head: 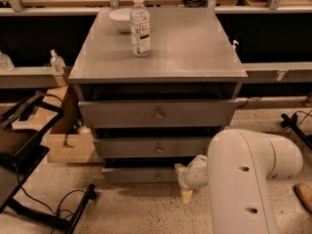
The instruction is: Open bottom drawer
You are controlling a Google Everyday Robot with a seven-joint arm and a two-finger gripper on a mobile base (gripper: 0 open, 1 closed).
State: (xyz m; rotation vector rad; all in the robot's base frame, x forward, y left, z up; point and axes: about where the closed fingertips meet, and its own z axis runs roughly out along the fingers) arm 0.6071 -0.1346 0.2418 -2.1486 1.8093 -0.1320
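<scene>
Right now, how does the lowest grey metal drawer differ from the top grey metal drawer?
The lowest grey metal drawer looks narrowest and shortest; the top grey metal drawer looks widest. The claw sits at the lowest drawer's right end, well below the top one. Both have small round centre knobs.
</scene>
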